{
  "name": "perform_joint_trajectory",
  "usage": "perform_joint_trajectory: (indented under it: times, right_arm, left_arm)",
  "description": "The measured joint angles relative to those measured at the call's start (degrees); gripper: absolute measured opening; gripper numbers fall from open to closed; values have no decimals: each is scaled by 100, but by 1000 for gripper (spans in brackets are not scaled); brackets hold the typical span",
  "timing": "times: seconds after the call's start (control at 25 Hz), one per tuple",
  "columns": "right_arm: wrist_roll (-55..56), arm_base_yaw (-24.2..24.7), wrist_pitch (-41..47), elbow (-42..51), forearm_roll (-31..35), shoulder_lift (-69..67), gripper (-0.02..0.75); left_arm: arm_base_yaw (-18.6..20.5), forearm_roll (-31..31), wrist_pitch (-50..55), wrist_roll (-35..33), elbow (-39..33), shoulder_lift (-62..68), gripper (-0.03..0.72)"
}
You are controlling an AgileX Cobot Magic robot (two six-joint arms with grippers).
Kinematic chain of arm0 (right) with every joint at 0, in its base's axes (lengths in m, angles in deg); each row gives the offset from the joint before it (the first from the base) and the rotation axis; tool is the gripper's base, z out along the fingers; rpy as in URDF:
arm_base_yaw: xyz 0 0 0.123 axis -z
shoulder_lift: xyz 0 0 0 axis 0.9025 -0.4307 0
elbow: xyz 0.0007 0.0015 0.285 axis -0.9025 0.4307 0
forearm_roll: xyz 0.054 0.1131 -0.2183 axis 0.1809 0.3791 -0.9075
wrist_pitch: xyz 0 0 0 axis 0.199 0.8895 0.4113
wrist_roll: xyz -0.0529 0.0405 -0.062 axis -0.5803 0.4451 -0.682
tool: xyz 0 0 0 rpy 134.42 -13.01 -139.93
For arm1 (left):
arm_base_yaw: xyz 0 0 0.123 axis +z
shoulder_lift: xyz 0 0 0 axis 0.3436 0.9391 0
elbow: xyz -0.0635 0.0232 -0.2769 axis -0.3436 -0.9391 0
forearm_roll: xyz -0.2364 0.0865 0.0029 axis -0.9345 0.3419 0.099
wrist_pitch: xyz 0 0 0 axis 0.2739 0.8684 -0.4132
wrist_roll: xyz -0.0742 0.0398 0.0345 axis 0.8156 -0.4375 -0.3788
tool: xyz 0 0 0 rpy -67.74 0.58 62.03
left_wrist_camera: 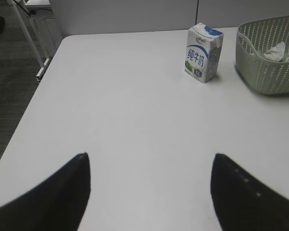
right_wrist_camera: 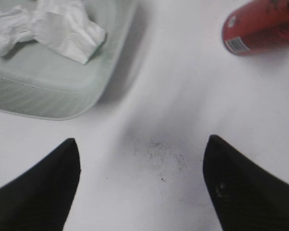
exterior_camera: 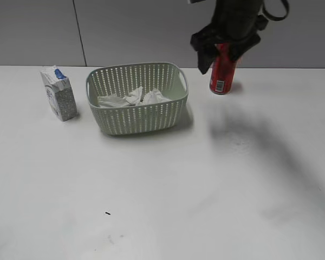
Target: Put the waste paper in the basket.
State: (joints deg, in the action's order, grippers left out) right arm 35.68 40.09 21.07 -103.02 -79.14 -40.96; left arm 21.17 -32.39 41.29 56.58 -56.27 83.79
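Both grippers, left gripper and right gripper, stand jaws apart and empty, waste paper lying inside the basket; you should withdraw clear of its rim.

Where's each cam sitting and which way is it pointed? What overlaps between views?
Exterior: in front of the table, slanting down; sees basket holding waste paper, carton, red can, right gripper raised above the can.
Left wrist: on the left arm, faces along the table toward the carton and basket; both open fingertips show.
Right wrist: looks down at the basket edge and can; open fingertips.
Shared: the basket, in all three.
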Motion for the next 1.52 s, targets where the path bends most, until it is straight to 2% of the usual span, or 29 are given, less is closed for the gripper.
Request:
perform_joint_trajectory:
  times: [0.28,0.48,0.68,0.92,1.2,1.52]
  right_arm:
    - [-27,1156,19,1217,274,754,593]
    - [-161,1810,1,2693,275,1723,593]
    - [-198,2340,-491,4367,264,2918,593]
    - [-211,2410,-1096,6235,314,4705,593]
    - [-211,2410,-1353,8099,464,6536,592]
    - [-211,2410,-1356,9074,470,8672,592]
  left_arm:
    - [0,0,0,0,0,0,571]
    - [0,0,0,0,0,0,571]
    - [0,0,0,2,0,0,571]
    - [0,0,0,2,0,0,571]
    - [0,-5,0,2,0,0,571]
    - [0,-5,0,2,0,0,571]
